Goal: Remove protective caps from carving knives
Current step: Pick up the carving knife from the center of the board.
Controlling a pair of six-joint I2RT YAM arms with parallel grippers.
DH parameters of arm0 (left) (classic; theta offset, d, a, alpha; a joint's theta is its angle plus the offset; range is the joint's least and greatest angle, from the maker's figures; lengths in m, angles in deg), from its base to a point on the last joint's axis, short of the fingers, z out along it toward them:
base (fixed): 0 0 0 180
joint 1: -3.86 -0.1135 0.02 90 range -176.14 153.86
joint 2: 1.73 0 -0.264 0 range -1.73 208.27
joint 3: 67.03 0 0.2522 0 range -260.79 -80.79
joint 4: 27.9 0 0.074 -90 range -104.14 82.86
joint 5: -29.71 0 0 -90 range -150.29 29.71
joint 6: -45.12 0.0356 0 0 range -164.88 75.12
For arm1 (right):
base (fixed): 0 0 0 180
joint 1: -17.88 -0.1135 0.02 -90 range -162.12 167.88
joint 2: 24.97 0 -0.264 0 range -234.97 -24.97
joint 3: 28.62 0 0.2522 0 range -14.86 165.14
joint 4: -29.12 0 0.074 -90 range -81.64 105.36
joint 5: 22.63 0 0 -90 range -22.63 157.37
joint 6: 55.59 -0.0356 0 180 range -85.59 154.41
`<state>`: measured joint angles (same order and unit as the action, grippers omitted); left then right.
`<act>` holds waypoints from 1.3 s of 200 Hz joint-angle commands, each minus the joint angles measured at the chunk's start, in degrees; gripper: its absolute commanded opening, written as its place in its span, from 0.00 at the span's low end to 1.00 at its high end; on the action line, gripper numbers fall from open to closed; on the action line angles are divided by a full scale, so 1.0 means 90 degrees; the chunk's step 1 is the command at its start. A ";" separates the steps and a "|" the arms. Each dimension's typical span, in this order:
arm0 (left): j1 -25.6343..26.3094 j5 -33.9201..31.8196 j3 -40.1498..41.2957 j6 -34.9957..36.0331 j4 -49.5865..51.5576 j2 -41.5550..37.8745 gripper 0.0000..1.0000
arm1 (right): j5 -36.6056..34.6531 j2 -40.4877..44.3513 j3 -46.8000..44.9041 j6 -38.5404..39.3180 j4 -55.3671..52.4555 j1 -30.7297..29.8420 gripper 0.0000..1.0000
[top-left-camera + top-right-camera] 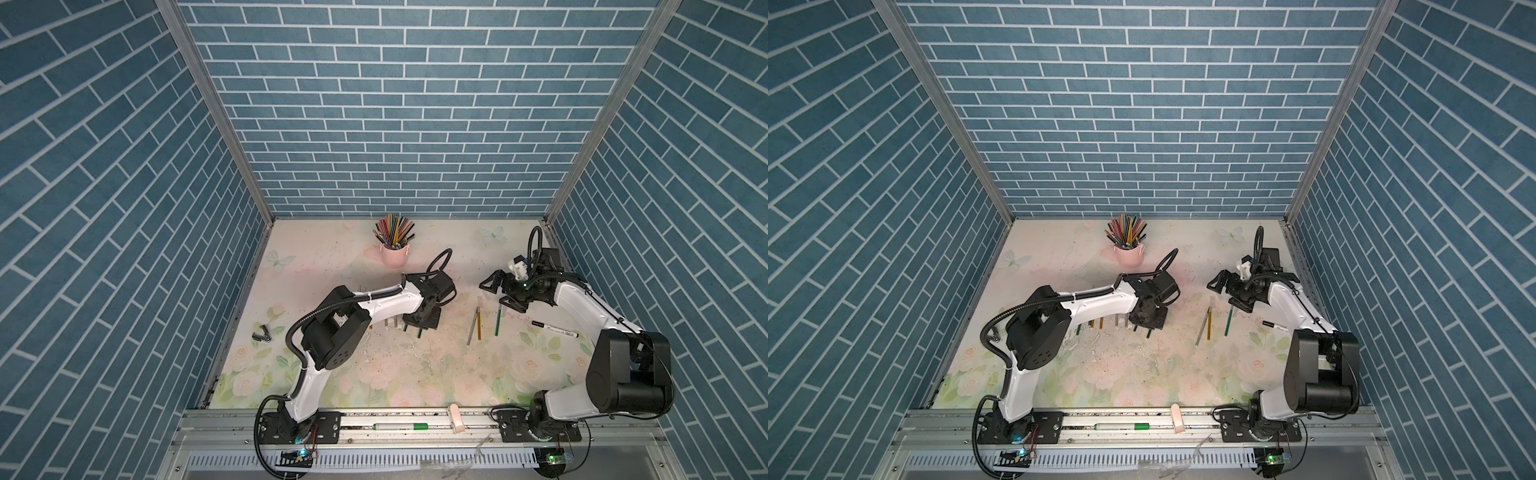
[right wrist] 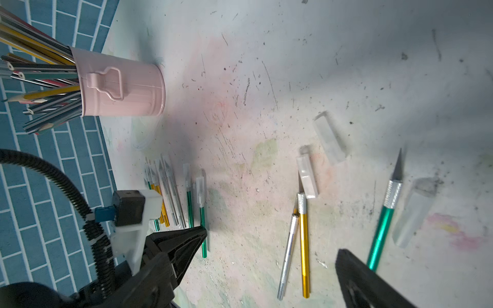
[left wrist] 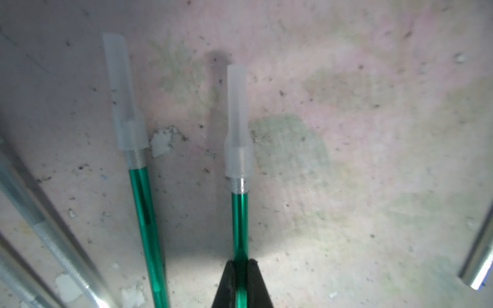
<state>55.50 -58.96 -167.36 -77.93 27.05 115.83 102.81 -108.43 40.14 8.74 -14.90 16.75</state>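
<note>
In the left wrist view my left gripper [image 3: 241, 262] is shut on the handle of a green carving knife [image 3: 240, 221], low over the table. A whitish protective cap [image 3: 238, 128] covers its blade. Beside it lies a second green knife [image 3: 145, 213], also capped [image 3: 125, 101]. More capped knives lie in a row [image 2: 170, 192] by the left arm. My right gripper [image 2: 272, 245] hangs open and empty above three bare-bladed knives: silver [image 2: 288, 253], gold [image 2: 304, 245] and green [image 2: 381, 226]. Three loose caps [image 2: 330, 138] lie near them. In a top view the left gripper [image 1: 419, 322] is mid-table and the right gripper [image 1: 500, 295] is further right.
A pink cup of pencils [image 1: 395, 253] stands at the back. A white marker with a black cap [image 1: 555, 330] lies right of the bare knives. A small black tool [image 1: 262, 334] sits near the left wall. White scraps litter the floral mat [image 1: 415, 374].
</note>
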 commanded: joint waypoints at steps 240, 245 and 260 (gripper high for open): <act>-0.0269 0.2161 0.0086 0.0444 -0.1569 -0.0679 0.02 | 0.0535 -0.0765 0.0322 -0.1365 0.1691 -0.1453 0.56; -0.0269 0.2160 0.0084 0.0441 -0.1561 -0.0674 0.02 | 0.0535 -0.0796 0.0336 -0.1392 0.1718 -0.1480 0.55; -0.0269 0.2167 0.0059 0.0451 -0.1564 -0.0674 0.02 | 0.0522 -0.0867 0.0352 -0.1480 0.1844 -0.1561 0.50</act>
<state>53.27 -39.60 -167.12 -74.00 13.35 110.13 107.75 -115.03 41.30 -1.93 -0.83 3.84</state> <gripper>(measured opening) 0.093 0.529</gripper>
